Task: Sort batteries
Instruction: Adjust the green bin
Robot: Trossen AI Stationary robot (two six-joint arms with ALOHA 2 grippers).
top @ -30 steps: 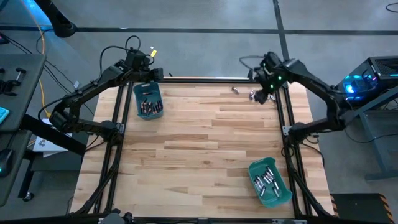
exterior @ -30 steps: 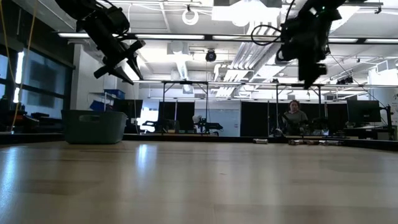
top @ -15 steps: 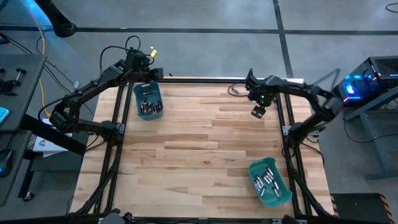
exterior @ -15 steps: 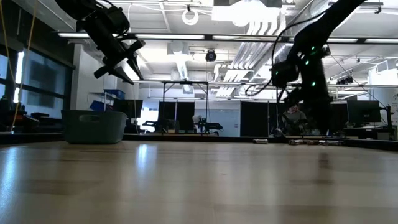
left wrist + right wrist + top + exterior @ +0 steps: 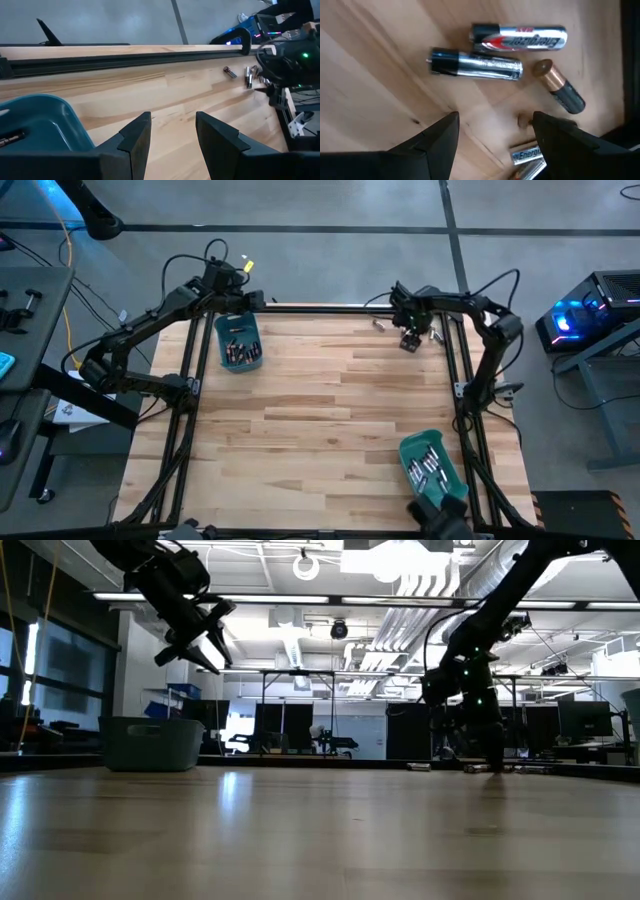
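**Right gripper low over loose batteries at far right edge**

Though part cut off by the right gripper (image 5: 492, 135), w/ fingers spread wide & empty, loose batteries (image 5: 490, 52) lie on the table (image 5: 330, 410): two silvery cells side by side, one copper-tipped dark cell nearby, more half hidden behind a finger. Left gripper (image 5: 172, 132) hangs open above far-left teal bin (image 5: 238, 340), which holds cells; near-right teal bin (image 5: 433, 470) too, its near end hidden by dark gear.

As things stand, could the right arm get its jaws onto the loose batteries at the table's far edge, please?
Probably yes. The right gripper hangs directly over the loose batteries with its jaws open, and nothing lies between them in the right wrist view.
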